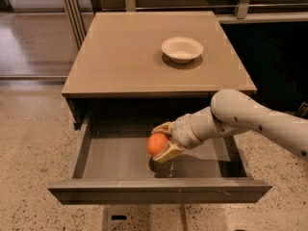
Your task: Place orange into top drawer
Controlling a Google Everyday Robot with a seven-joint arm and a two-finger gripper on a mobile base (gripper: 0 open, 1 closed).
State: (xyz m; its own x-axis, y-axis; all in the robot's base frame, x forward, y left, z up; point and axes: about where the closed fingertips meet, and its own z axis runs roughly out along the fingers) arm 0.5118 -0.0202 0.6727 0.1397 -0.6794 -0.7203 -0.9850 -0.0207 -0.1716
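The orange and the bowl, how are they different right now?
The orange is bright orange and ball-shaped; the bowl is cream, shallow and wider. The orange is held in the gripper inside the open top drawer; the bowl sits free on the cabinet top. Both are round.

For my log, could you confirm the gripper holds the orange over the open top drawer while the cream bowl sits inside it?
Only the bowl is wrong: the camera view shows it on the cabinet top. The gripper holds the orange over the open top drawer.
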